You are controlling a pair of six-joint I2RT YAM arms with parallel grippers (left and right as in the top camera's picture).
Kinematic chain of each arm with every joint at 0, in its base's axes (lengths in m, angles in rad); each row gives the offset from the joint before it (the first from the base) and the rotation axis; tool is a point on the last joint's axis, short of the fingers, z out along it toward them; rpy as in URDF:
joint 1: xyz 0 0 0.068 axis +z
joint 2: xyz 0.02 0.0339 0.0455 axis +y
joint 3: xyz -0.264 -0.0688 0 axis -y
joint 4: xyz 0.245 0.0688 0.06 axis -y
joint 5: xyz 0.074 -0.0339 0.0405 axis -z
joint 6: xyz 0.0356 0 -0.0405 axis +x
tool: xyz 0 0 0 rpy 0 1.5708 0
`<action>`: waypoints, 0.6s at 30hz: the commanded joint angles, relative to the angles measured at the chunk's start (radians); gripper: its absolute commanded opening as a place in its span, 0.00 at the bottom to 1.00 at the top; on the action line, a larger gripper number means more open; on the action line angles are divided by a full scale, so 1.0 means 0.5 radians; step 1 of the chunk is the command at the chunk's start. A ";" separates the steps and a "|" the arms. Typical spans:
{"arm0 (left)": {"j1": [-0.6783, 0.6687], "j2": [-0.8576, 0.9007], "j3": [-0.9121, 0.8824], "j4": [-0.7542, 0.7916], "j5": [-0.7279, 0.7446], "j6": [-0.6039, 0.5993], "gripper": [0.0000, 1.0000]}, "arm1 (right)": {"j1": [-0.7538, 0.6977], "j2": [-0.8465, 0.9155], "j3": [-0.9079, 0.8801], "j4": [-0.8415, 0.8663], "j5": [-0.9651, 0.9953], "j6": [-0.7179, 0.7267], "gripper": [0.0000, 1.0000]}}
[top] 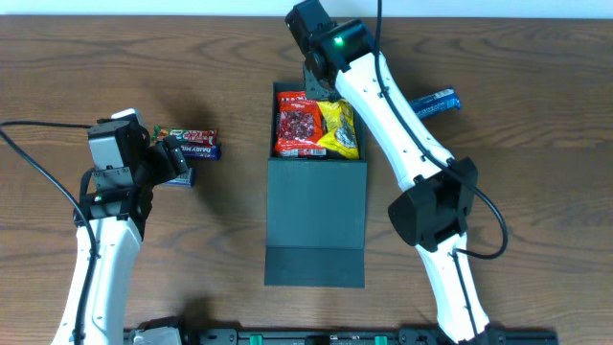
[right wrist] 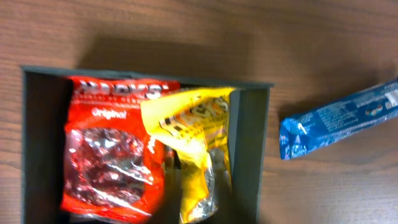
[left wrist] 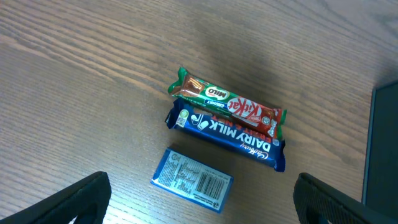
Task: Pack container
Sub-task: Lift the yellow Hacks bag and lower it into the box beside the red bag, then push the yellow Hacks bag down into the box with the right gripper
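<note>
The dark teal container (top: 316, 206) lies open at the table's middle, its flap lid toward the front. In it lie a red packet (top: 299, 125) and a yellow packet (top: 341, 131). The right wrist view shows the container wall (right wrist: 249, 155), the red packet (right wrist: 109, 162) and the crumpled yellow packet (right wrist: 196, 134). My right gripper (top: 322, 88) is above the container's back; its blurred fingers (right wrist: 196, 199) look nearly closed above the yellow packet. My left gripper (left wrist: 200, 180) is open above a small blue box (left wrist: 193, 180), left of the container.
A Milo KitKat bar (left wrist: 227, 104) and a Dairy Milk bar (left wrist: 227, 132) lie side by side beyond the blue box, also in the overhead view (top: 189, 136). A blue packet (top: 436, 102) lies right of the container (right wrist: 336, 118). The container's edge (left wrist: 382, 149) is at right.
</note>
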 commanded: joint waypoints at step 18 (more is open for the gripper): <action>0.003 0.008 0.055 -0.001 -0.001 -0.008 0.95 | -0.145 0.027 -0.613 0.357 -0.497 -0.256 0.01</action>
